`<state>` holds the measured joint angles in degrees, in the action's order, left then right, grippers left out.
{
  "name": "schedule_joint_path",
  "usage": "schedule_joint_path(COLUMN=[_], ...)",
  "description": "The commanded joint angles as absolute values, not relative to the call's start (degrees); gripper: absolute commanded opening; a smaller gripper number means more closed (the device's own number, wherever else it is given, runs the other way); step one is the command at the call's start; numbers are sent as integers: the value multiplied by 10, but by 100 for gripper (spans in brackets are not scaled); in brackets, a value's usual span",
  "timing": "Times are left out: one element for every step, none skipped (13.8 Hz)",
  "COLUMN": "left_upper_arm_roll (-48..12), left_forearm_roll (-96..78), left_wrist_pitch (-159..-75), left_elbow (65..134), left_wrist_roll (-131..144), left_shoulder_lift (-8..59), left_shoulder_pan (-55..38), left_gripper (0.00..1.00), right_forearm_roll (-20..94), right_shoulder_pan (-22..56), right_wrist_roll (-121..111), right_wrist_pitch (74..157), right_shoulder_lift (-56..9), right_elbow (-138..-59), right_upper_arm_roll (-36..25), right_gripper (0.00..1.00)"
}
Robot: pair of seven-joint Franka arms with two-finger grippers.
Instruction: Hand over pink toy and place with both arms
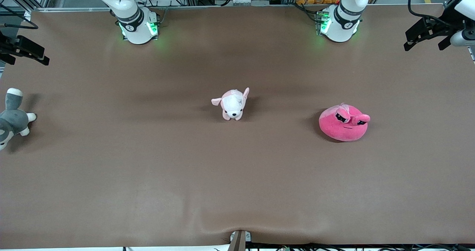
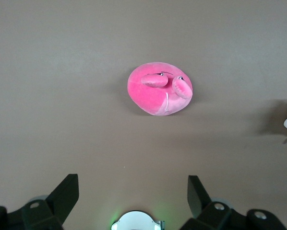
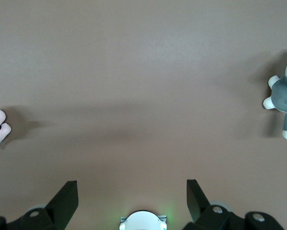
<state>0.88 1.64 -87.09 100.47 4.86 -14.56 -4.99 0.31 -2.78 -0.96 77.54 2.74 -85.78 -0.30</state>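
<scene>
The pink toy (image 1: pixel 344 123) is seen resting on the table (image 1: pixel 148 176), eyes up, toward the left arm's end from the dog plush (image 1: pixel 233 104), slightly nearer the front camera and well apart from it. The grey plush (image 1: pixel 13 118) lies well apart from the dog plush, at the right arm's end. The left gripper (image 2: pixel 133 194) is held wide, empty, high over the table, the pink toy in its view. The right gripper (image 3: pixel 132 196) is likewise spread wide and empty over bare table
</scene>
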Motion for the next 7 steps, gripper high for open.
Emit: schedule_joint_path(left_upper_arm_roll=[13, 14, 14, 13, 12, 13, 13], left_forearm_roll=[30, 30, 31, 31, 31, 31, 31], left_wrist_pitch=[-879, -877, -866, -844, -832, -830, -829], left_elbow=[1015, 1002, 981, 950, 927, 914, 915], left_wrist_roll=[58, 54, 53, 48, 47, 47, 43], left_shoulder_lift=[-157, -147, -128, -107, -89, -80, -78], left_shoulder_pan=[-58, -53, -47, -44, -44, -43, -42], left_gripper=[100, 100, 100, 100, 100, 100, 100], right_forearm_roll=[-3, -3, -3, -3, -3, -3, -3], right_shoulder_pan=[-26, -25, -24, -24, -25, -25, -24], right_wrist_roll=[-17, -17, -17, -17, -15, -14, -14], right_wrist_pitch=[775, 778, 778, 779, 780, 787, 788], right_shoulder_lift=[34, 34, 34, 34, 33, 33, 33], right_elbow=[-865, -865, -865, -863, -860, -860, -860], right_upper_arm_roll=[-4, -4, -4, -4, -4, -4, -4], right_gripper=[100, 100, 100, 100, 100, 100, 100])
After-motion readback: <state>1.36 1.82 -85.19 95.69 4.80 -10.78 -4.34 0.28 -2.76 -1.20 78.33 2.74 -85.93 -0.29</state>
